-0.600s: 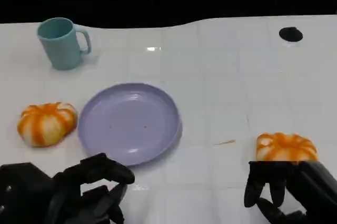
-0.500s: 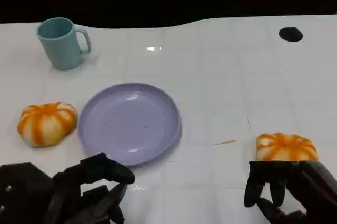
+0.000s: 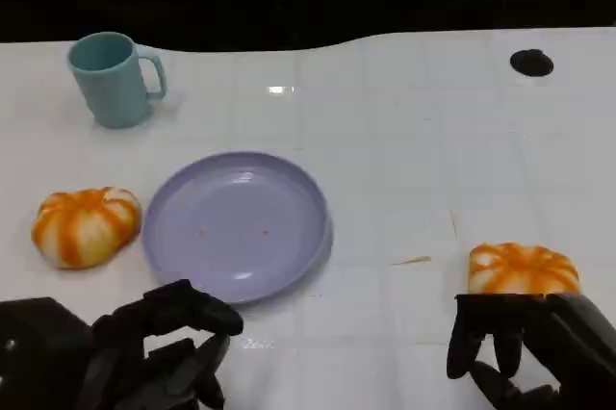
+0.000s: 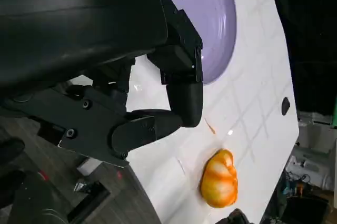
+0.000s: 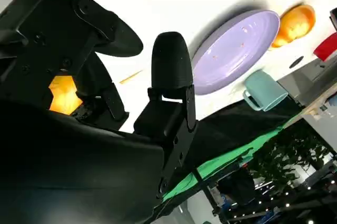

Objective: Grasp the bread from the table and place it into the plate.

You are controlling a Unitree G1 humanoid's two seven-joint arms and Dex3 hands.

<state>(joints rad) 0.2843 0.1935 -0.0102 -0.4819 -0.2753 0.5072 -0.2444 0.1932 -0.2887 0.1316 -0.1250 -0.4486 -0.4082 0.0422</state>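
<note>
Nothing is being held by the right hand [image 3: 525, 347], fingers nearly closed just in front of the bread [image 3: 524, 269] near the table's [image 3: 423, 140] right front edge; the left hand [image 3: 144, 352], fingers nearly together, is being kept empty before the plate [image 3: 237, 225].

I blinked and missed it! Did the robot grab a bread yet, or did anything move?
Nothing visibly moved. The right hand still hovers nearly closed by the right bread, the left hand waits near the plate, and the left bread and mug stayed put.

bread: 2 [image 3: 86, 227] [image 3: 523, 268] | plate: 1 [image 3: 238, 225] | mug: 1 [image 3: 113, 78]
</note>
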